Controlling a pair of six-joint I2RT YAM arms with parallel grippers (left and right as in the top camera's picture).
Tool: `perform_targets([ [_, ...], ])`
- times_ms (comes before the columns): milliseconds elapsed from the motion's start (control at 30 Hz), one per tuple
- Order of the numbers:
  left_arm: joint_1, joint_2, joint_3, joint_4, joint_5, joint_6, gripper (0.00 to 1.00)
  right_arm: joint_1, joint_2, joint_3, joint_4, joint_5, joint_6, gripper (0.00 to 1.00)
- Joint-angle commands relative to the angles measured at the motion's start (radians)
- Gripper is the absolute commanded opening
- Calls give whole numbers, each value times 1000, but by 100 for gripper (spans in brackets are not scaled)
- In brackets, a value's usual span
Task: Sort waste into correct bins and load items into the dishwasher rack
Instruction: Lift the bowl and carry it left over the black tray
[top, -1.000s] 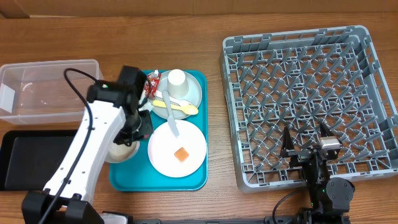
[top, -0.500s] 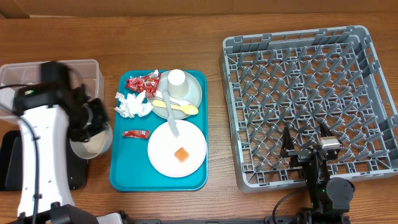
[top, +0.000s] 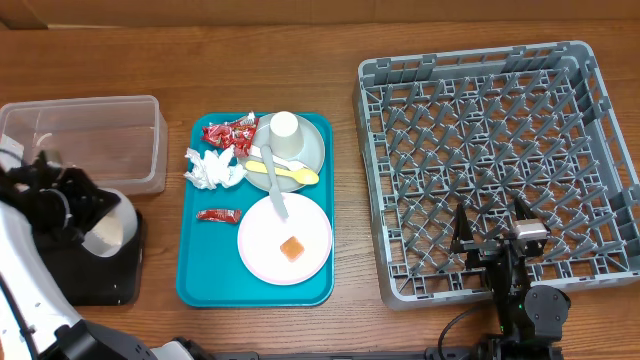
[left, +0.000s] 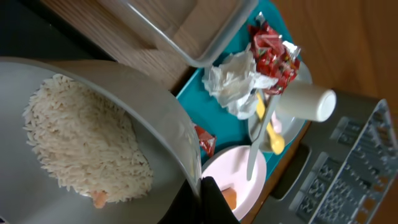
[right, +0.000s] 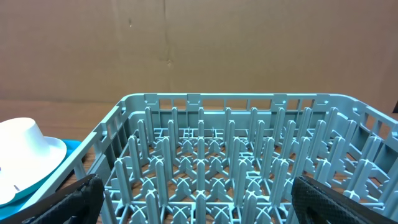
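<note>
My left gripper (top: 88, 212) is shut on the rim of the small white bowl (top: 112, 228) and holds it tilted over the black tray (top: 100, 275). In the left wrist view the jaws (left: 200, 186) pinch the bowl (left: 155, 118), which holds white rice (left: 87, 149) and an orange bit (left: 98, 198). The clear tub (top: 85, 140) stands behind. On the teal tray (top: 200, 280) lie red wrappers (top: 228, 135), a tissue (top: 212, 168), a white cup (top: 285, 132) on the grey-green plate (top: 312, 150), a yellow spoon (top: 290, 174), a fork (top: 273, 190) and the pink plate (top: 265, 245) with an orange cube (top: 291, 248). My right gripper (top: 492, 245) is open over the rack (top: 480, 130).
One more red wrapper (top: 218, 214) lies on the teal tray near its left edge. In the right wrist view the rack's pegs (right: 249, 168) fill the space between my open fingers (right: 211, 199), and the white cup (right: 22, 146) shows at the far left.
My left arm has carried the bowl of rice off the teal tray, leftward past the clear tub's corner, to above the black tray. The right arm has not moved.
</note>
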Motion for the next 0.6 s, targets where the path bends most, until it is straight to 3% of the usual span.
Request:
perform_targets([
  [0, 50, -8, 11, 15, 106, 25, 4, -3, -10, -10, 3, 13, 1, 100],
  [200, 161, 3, -78, 101, 256, 17, 4, -3, -10, -10, 3, 13, 1, 100],
  [567, 364, 3, -237, 225, 536, 138, 4, -3, -10, -10, 3, 13, 1, 100],
])
